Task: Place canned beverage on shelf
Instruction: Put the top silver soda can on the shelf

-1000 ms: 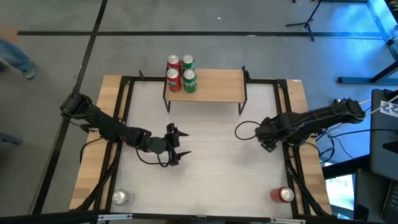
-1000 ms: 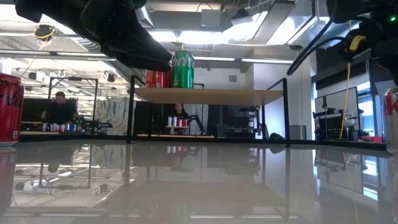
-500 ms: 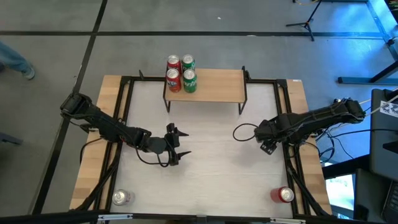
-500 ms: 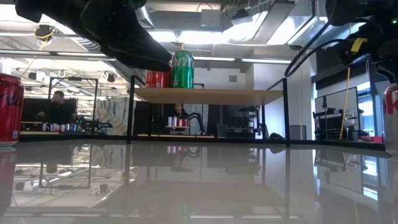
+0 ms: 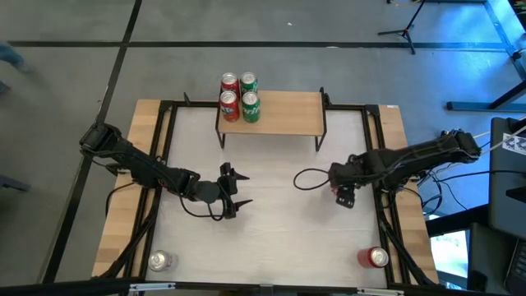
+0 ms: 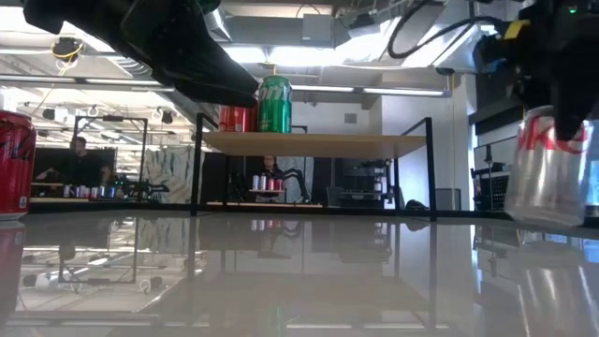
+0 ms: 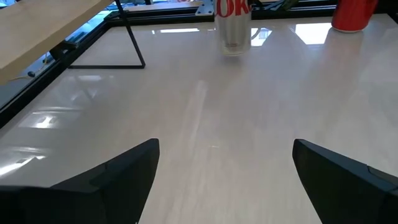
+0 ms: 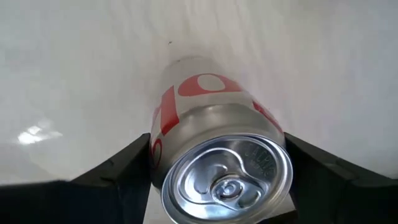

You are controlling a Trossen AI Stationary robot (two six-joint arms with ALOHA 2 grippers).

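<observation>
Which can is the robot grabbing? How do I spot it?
Find the big pale table, then the arm on the robot's right side. Its right claw is shut on a tilted silver can with red letters. The other silver can and the red can stand loose at table corners, and four more cans sit on the shelf.

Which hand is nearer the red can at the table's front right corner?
Right. The right hand, gripping a silver can, hangs just behind the red can; the left hand is across the table.
</observation>
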